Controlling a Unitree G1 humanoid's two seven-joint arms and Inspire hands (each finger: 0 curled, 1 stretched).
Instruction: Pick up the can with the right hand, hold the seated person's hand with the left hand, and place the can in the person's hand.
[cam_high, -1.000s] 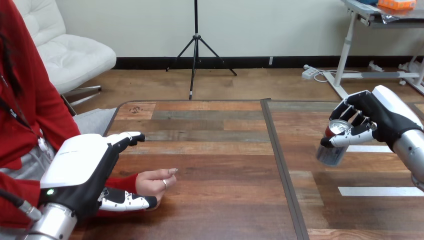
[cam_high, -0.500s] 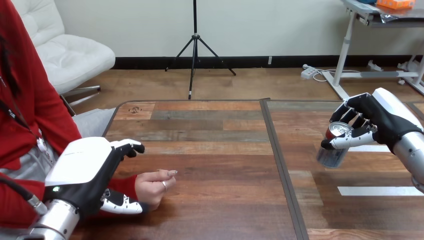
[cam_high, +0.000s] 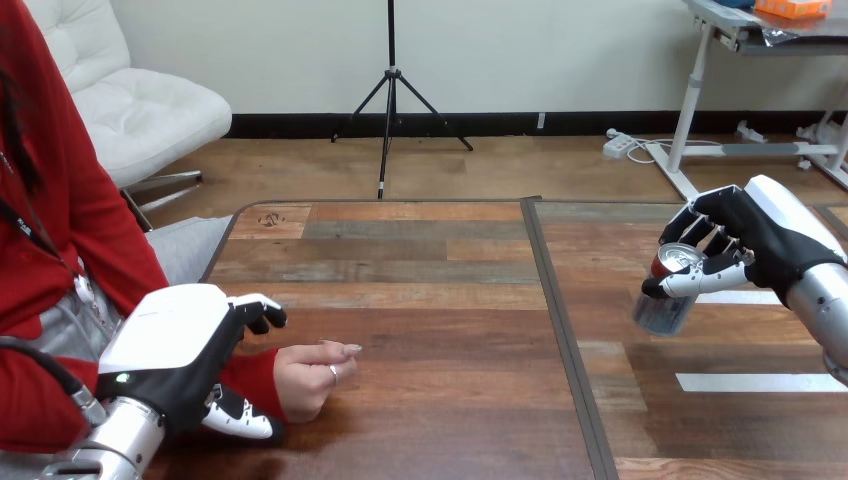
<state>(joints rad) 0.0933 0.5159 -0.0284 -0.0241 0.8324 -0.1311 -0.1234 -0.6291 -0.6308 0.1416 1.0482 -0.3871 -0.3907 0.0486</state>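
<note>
Right hand (cam_high: 745, 240) was clenched round the can (cam_high: 664, 302), fingers wrapped across its far side and the thumb pressed over its front just under the rim; the can was held off the table (cam_high: 430, 300) at the right side of the head view, tilted, its red top leaning toward the palm and its silver body hanging lower, toward the view's left; below and to the right of it a white tape strip (cam_high: 750, 382) lay flat on the wood, apart from the can.

Left hand (cam_high: 170, 345) sat at the table's near left corner, its white back turned up; it lay over the person's wrist (cam_high: 250, 375), which was covered by a red sleeve; whether it actually gripped that wrist could not be told. The person's hand (cam_high: 312, 378) came out from under it, pointing toward the table's middle; it rested on the wood, loosely curled, with nothing in it.

Can and person's hand were well apart; the dark seam (cam_high: 562, 330) between the two table halves ran between them, the can on the right half, the person's hand on the left.
</note>
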